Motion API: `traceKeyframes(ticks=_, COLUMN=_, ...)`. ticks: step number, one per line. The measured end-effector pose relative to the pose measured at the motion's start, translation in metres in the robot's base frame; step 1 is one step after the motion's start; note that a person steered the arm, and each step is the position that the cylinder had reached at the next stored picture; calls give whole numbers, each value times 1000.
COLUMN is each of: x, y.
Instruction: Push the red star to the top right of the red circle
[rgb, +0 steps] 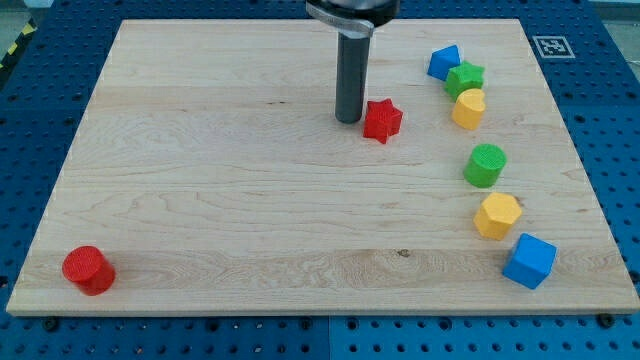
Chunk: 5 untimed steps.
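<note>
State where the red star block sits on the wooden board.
The red star block lies right of centre near the view's top, just right of my tip.

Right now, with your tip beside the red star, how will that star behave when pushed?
The red star looks rigid and squat, so it should slide, not tip. Its points may make it spin off my tip, which sits just to its left in the view. The smooth wooden board likely offers little grip.

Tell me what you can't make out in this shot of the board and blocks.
- Camera view: the arm above my tip is cut off by the view's top edge.
- Whether my tip touches the red star just to its right: gap too small to tell.
- Blue block at the top: partly hidden by the green star; exact shape unclear.
</note>
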<state>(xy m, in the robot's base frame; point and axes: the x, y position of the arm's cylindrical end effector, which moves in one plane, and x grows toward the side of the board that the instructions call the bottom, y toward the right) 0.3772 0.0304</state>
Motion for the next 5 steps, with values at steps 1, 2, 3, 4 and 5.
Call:
traceKeyframes(ticks=1, x=-26, y=13)
traceKeyframes(ticks=2, x=-18, y=45)
traceKeyframes(ticks=3, x=2, y=46)
traceKeyframes(ticks=4, x=21, y=49)
traceKeyframes(ticks=5, x=39, y=73)
